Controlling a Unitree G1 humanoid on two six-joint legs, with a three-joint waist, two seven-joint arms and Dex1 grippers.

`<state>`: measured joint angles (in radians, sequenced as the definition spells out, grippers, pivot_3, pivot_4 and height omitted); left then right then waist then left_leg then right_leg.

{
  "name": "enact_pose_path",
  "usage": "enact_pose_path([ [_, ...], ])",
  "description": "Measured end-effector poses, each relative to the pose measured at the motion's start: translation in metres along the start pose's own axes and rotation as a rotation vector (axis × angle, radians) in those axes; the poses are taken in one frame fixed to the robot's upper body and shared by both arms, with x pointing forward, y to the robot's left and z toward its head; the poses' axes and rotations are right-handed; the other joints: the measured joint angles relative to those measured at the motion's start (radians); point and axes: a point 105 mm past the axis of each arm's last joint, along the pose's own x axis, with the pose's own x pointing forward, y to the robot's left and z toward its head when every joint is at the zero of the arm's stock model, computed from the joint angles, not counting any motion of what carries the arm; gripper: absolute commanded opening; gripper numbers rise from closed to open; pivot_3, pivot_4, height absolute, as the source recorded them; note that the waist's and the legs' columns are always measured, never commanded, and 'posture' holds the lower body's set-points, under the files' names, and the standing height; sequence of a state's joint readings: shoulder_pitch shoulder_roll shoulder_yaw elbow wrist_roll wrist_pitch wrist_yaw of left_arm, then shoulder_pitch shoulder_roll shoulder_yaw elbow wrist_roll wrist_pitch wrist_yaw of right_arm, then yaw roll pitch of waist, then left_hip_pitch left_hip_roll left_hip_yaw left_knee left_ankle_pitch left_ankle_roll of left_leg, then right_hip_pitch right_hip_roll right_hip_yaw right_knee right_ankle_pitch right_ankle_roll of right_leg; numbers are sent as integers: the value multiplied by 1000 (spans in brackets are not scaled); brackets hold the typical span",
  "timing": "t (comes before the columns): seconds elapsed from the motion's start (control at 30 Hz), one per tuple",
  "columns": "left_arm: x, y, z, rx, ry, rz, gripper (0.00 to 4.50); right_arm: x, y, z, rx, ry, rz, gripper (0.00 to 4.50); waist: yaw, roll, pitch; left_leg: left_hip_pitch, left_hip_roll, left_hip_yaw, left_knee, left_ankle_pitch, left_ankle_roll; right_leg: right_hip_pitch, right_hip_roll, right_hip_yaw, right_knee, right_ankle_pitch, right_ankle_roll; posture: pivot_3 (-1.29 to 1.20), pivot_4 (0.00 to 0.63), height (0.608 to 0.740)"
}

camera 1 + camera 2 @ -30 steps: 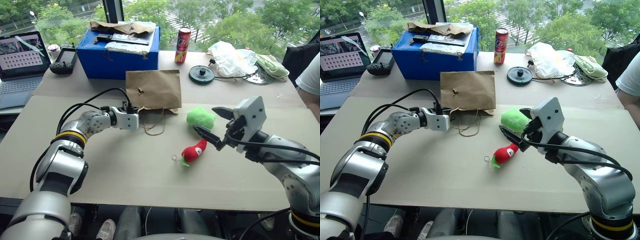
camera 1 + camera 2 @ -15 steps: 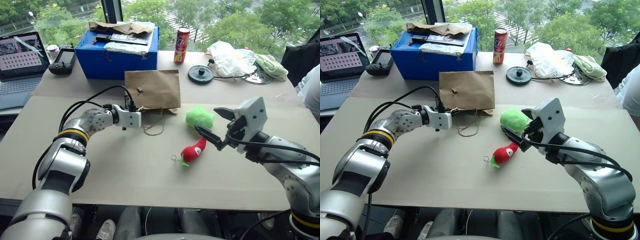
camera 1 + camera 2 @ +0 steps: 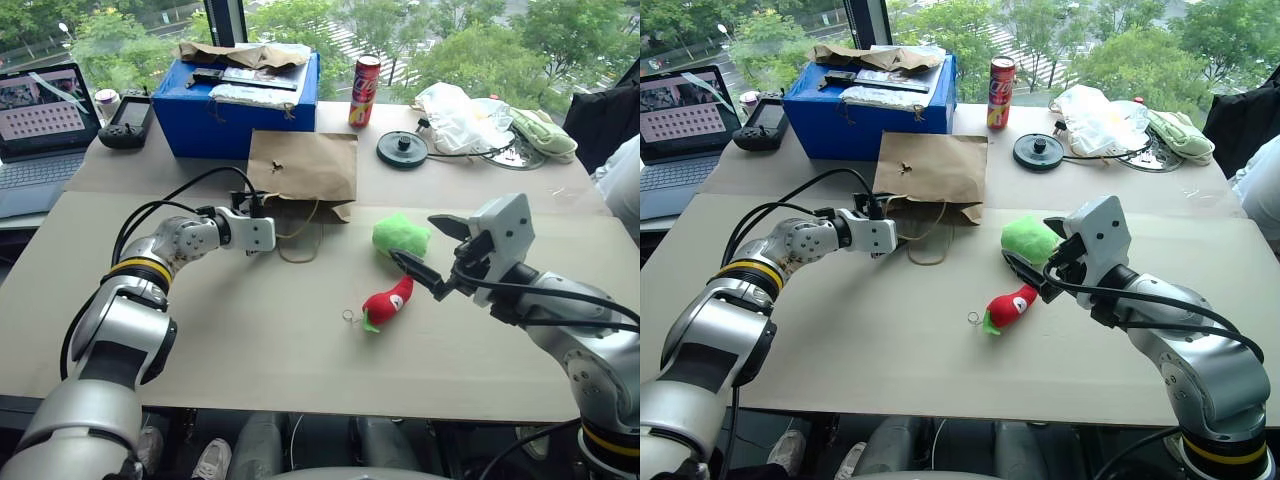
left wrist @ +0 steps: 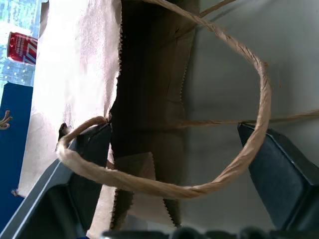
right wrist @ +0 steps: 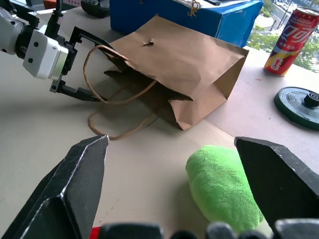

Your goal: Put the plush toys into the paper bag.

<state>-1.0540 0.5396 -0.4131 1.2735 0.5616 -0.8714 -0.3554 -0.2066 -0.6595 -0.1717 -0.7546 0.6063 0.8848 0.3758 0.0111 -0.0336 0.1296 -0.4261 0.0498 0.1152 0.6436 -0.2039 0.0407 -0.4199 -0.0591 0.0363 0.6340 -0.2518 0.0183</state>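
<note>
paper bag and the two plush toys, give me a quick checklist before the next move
1. Paper bag mouth open: ok, it lies on its side and the upper lip is lifted, with a dark gap showing.
2. Left claw at the mouth: ok, open, upper finger under the top edge, a twine handle looped across its fingers.
3. Right claw ready: ok, open and holding nothing.
4. Green plush toy reachable: ok, on the table right ahead of the right claw.
5. Red chili toy free: ok, lying apart from the green one.
6. Bag will hold its shape during insertion: cannot tell.
</note>
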Motion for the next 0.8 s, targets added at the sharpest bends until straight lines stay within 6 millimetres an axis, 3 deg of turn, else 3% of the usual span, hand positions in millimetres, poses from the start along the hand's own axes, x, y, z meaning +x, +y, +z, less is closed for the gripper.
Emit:
enact_pose_path([
  [0.23, 2, -1, 3, -5, -13, -12, 4462, -1, -1, -2, 2, 6, -9, 4500, -1, 0, 0, 0, 0, 1, 0, 0, 0, 0, 0, 0, 0, 0, 0, 0, 150, 739],
  [0.6, -4, -20, 2, -84, -40, -102, 4462, -1, -1, -3, 5, 10, -9, 4500, -2, 0, -1, 3, 0, 0, 1, 0, 0, 1, 0, 1, 6, 0, 0, 0, 150, 739],
  [0.8, -15, -17, -10, -48, 9, -90, 4462, 0, -3, -5, 14, 14, -15, 4500, -12, 0, -1, 4, 0, -1, 2, 0, 0, 1, 0, 2, 8, 0, 0, 0, 150, 739],
])
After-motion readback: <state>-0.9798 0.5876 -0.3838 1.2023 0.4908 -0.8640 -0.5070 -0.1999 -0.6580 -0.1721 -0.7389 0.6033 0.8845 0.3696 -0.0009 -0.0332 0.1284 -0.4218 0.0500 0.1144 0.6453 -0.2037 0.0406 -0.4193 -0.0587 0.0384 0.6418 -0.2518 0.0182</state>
